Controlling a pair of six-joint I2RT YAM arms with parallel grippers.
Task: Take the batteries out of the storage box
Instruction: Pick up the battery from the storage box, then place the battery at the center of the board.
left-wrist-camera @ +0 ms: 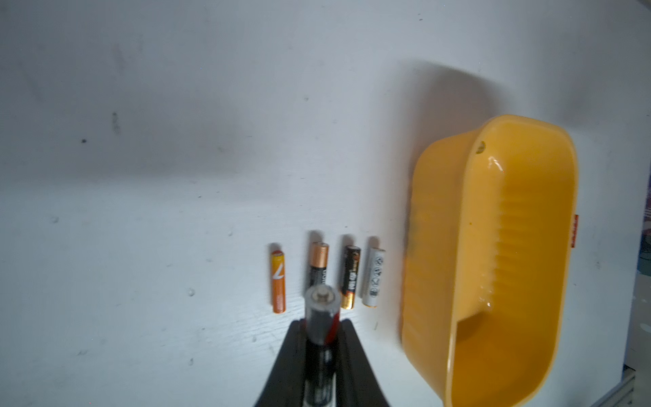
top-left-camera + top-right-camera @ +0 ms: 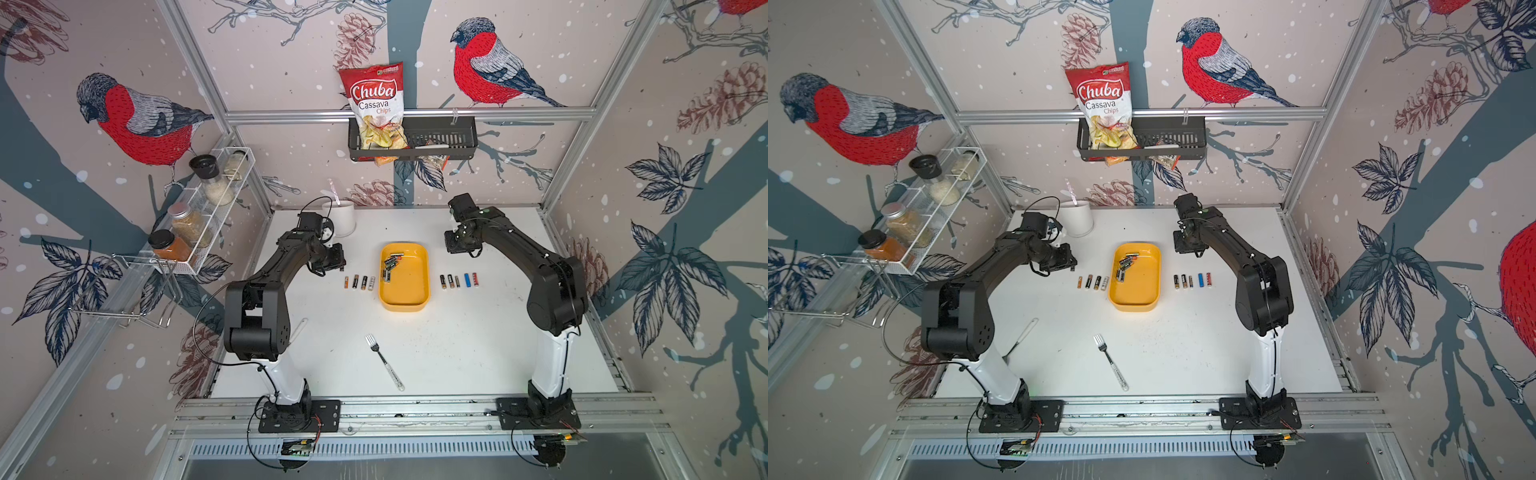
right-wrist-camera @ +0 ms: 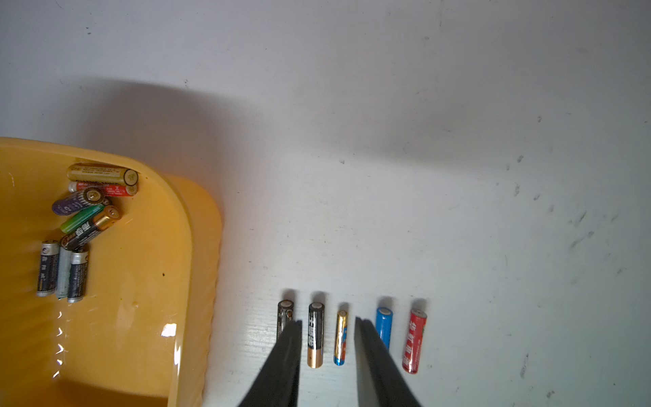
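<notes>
1. Black fingers of the left gripper (image 1: 322,329) are clamped on a black battery (image 1: 322,310), close to a row of four batteries (image 1: 326,276) on the white table (image 1: 141,211).
2. The right gripper (image 3: 328,321) has its fingers apart and empty, over a row of five batteries (image 3: 340,336).
3. Between the two rows sits the yellow storage box (image 2: 409,286).
4. A heap of batteries (image 2: 390,266) lies in its far corner, on the left arm's side.

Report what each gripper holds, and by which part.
Left gripper clamps a black battery by its body, terminal end protruding. Right gripper is open, holding nothing.
</notes>
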